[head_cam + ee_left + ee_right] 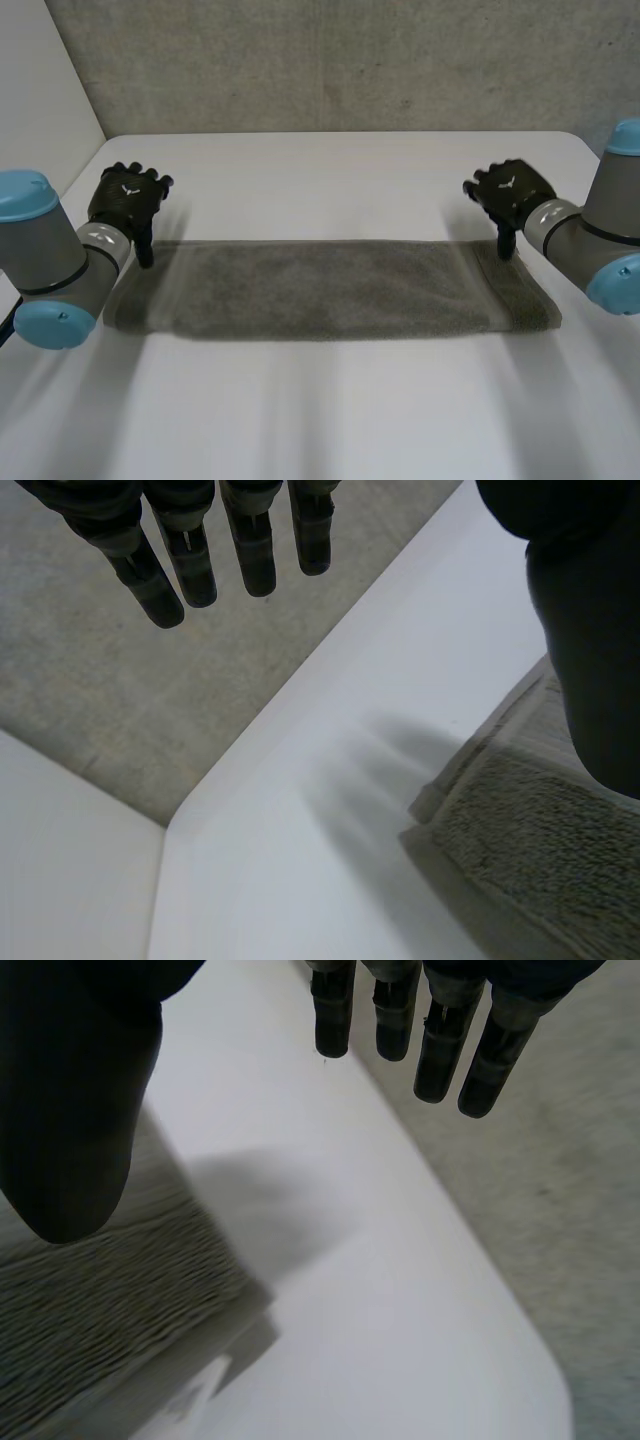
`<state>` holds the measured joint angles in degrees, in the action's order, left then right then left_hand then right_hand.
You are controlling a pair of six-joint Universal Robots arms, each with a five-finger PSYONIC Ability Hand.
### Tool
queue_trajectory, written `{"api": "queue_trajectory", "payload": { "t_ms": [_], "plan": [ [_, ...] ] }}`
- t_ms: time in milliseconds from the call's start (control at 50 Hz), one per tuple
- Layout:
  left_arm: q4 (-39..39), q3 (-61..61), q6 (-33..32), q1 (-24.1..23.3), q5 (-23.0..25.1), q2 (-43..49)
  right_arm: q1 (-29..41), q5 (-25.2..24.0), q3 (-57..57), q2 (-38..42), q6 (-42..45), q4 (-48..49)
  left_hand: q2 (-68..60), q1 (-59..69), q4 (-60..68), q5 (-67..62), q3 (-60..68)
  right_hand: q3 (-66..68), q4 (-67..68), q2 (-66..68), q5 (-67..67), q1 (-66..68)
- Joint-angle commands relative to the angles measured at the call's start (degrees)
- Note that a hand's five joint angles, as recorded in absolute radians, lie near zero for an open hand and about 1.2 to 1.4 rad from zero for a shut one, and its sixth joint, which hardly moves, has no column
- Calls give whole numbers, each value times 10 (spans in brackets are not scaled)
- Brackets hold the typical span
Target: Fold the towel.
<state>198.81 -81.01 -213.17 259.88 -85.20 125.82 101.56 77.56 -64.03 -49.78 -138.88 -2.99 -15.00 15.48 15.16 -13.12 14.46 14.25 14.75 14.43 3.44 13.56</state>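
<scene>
A grey towel (330, 290) lies flat on the white table (330, 410) as a long narrow strip running from left to right. My left hand (128, 205) hovers at the strip's far left corner, open, its thumb pointing down beside the cloth. In the left wrist view the left hand (190, 560) has straight fingers that hold nothing, and the towel's corner (540, 850) lies under its thumb. My right hand (510, 195) stands open at the far right corner. In the right wrist view the right hand (70, 1090) is empty, with the towel's edge (90, 1310) below it.
A concrete wall (330, 60) rises behind the table's far edge, and a white panel (40, 90) stands at the left. Bare tabletop surrounds the towel, widest in front of it.
</scene>
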Motion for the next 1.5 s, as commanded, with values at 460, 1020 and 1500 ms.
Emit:
{"api": "queue_trajectory", "payload": {
  "t_ms": [460,1020,1500],
  "plan": [
    [5,-94,97,-35,12,-88,-49,-42,-304,-209,-71,-54,39,-44,-41,121,-34,-42,-47,-44,-34,-36],
    [6,-112,131,-31,21,-107,-159,13,-301,-166,-42,48,38,-43,-39,119,-32,658,653,656,666,664],
    [5,-100,144,-37,18,-154,23,39,-107,-213,-17,20,38,-43,-39,119,-32,658,653,656,666,664]
  ]
}}
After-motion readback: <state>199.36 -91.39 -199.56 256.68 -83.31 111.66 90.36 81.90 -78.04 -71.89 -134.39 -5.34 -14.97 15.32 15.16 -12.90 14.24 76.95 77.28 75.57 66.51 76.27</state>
